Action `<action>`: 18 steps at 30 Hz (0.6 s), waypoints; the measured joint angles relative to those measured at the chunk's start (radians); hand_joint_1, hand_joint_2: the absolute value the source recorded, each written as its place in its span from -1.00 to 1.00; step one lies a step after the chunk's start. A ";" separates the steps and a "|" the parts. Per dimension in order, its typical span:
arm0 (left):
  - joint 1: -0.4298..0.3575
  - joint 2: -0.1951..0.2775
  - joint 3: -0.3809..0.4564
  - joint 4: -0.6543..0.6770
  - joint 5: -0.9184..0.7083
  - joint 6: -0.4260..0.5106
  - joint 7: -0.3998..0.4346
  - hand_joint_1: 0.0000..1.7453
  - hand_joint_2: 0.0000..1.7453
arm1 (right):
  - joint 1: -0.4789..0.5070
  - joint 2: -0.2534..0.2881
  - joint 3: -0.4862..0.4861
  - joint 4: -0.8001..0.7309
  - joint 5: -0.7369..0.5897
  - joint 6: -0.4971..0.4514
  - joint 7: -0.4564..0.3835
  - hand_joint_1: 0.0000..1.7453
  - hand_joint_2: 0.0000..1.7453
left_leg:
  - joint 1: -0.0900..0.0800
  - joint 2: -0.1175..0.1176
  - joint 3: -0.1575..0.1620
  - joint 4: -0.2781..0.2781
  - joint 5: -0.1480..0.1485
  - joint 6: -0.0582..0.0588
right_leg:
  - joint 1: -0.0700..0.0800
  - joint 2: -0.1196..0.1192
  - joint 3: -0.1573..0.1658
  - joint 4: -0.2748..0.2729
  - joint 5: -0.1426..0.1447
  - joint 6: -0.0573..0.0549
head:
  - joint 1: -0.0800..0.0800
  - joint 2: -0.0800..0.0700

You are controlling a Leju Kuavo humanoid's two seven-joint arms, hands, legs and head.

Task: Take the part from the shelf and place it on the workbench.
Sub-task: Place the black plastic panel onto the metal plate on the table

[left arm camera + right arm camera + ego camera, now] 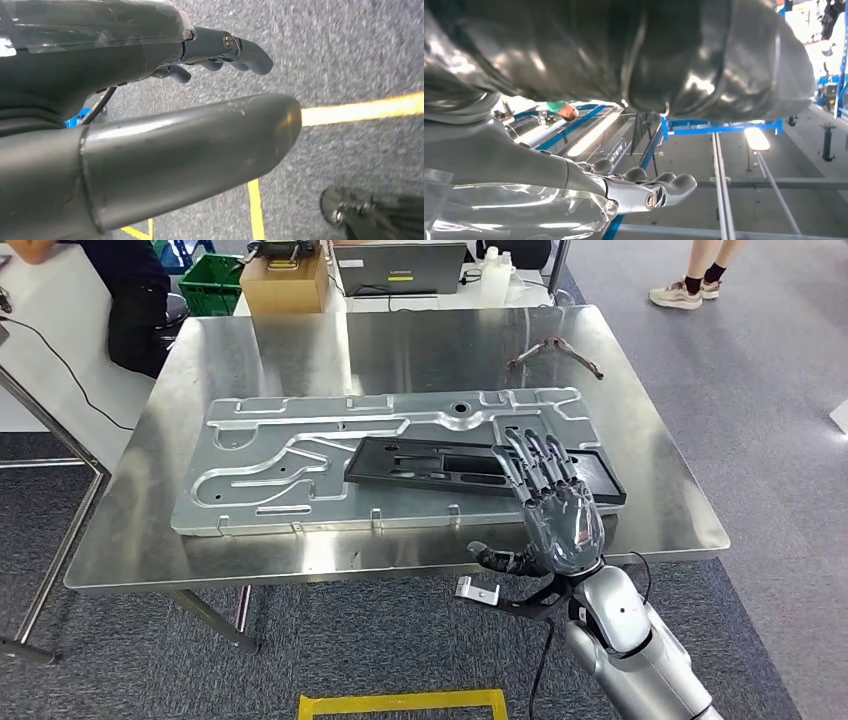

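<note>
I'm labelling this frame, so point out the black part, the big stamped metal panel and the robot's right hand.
black part [430, 462], head view, its flat middle.
stamped metal panel [290, 455], head view, its ribbed left area.
right hand [560, 515], head view, back of the hand.

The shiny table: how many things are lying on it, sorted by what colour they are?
Silver: 1, the big metal panel
Black: 1, the flat black part lying on the panel
Brown: 1, the thin bent piece near the far edge of the table
Total: 3

The right hand hovers open above the black part and is not counted.
</note>
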 joint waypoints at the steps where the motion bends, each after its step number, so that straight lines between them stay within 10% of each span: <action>1: 0.000 0.000 0.000 0.000 0.000 0.000 0.000 -1.00 -1.00 | -0.001 0.000 0.000 0.000 0.000 0.000 0.000 -1.00 -1.00 | 0.000 0.000 -0.011 0.029 -0.028 -0.005 | -0.004 -0.002 -0.003 -0.009 0.011 -0.005 | 0.000 0.000; 5: 0.003 0.000 0.001 0.000 0.001 0.001 0.000 -1.00 -1.00 | 0.001 0.000 0.000 0.001 -0.001 0.000 0.000 -1.00 -1.00 | 0.013 0.000 -0.076 0.247 -0.164 -0.024 | -0.008 -0.005 -0.041 -0.005 0.038 -0.009 | 0.000 0.000; 11: 0.002 0.002 0.001 0.000 0.001 0.001 0.000 -1.00 -1.00 | 0.001 0.000 0.000 0.001 -0.005 -0.001 0.001 -1.00 -1.00 | 0.018 -0.003 0.104 0.000 -0.085 -0.020 | -0.013 -0.005 -0.094 0.035 0.056 0.016 | 0.000 0.000; 15: 0.002 0.002 0.002 0.000 0.001 0.001 0.000 -1.00 -1.00 | 0.001 0.000 0.000 0.001 -0.007 -0.001 0.001 -1.00 -1.00 | 0.016 -0.002 0.089 -0.010 -0.071 0.014 | -0.015 -0.001 -0.107 0.050 0.054 0.042 | 0.000 0.000; 18: 0.001 0.002 0.002 0.000 0.001 0.001 0.000 -1.00 -1.00 | 0.001 0.000 0.000 0.001 -0.008 -0.001 0.002 -1.00 -1.00 | 0.016 0.003 0.067 -0.015 -0.046 0.035 | -0.019 0.003 -0.159 0.185 -0.059 0.051 | 0.000 0.000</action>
